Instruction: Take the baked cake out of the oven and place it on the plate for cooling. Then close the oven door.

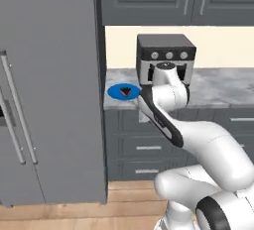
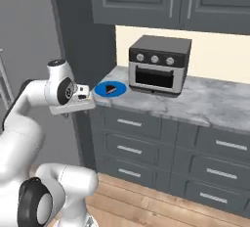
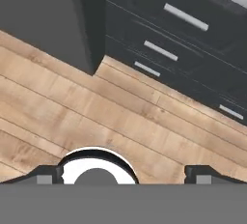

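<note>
oven (image 2: 157, 66): countertop, door shut | plate (image 2: 110, 89): blue, beside it, dark cake slice

Grey drawer cabinets (image 2: 161, 147) under a marble counter (image 2: 215, 101), cream wall (image 2: 219, 55), wood-plank floor (image 3: 96, 117), grey refrigerator (image 1: 44, 90).

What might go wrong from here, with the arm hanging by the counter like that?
1. The open fingers point at the floor right beside the counter edge; swinging up, the hand might clip it.
2. The blue plate with the cake slice sits near the counter's corner, close to the hand, so a bump might push it off.
3. The tall fridge stands close by, leaving the arm little room.
</note>
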